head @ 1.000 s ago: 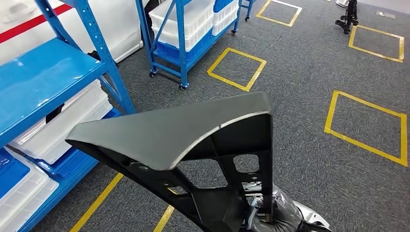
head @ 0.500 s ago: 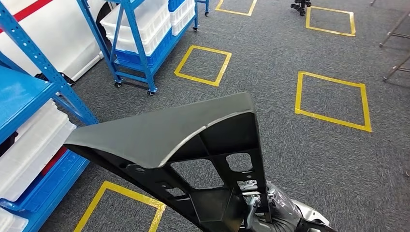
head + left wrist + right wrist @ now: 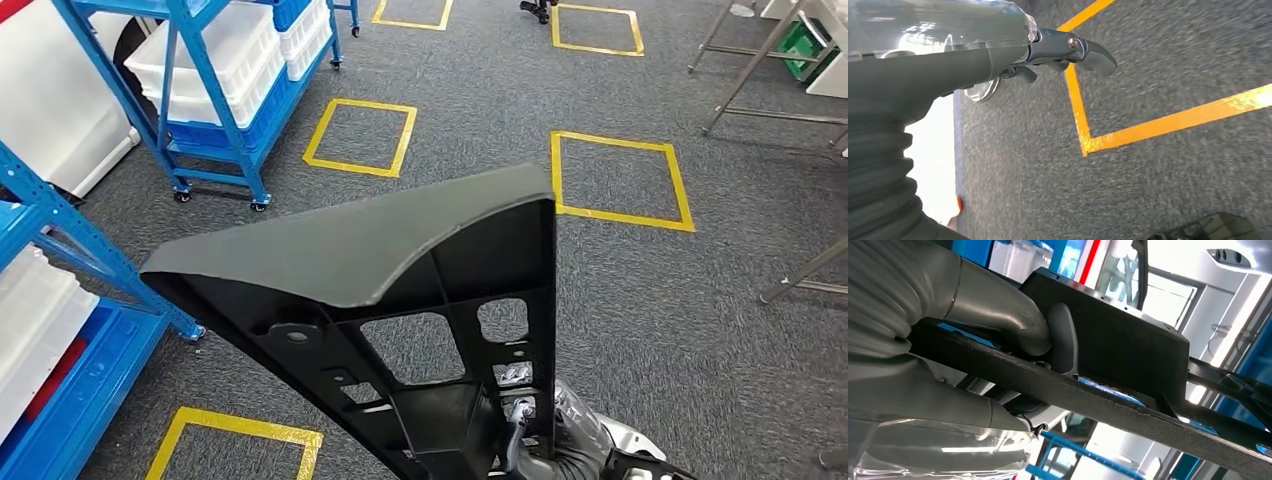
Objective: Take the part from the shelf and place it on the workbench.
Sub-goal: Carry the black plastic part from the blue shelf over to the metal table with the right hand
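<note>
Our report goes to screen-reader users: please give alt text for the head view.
A large black ribbed part, held up by the right hand, hangs over grey carpet marked with yellow tape squares; blue shelving holding white bins stands behind.

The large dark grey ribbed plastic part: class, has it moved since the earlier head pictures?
Yes. The dark grey plastic part, held by the right hand, travelled rightward with the turning robot, away from the blue shelf.

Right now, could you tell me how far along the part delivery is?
Done: the black part is off the blue shelf and lifted over the carpet. In hand: the right hand grips its frame, thumb pressed to a rib; the left hand carries nothing. Left: reaching a workbench and setting the part down; none is clearly identifiable yet.
</note>
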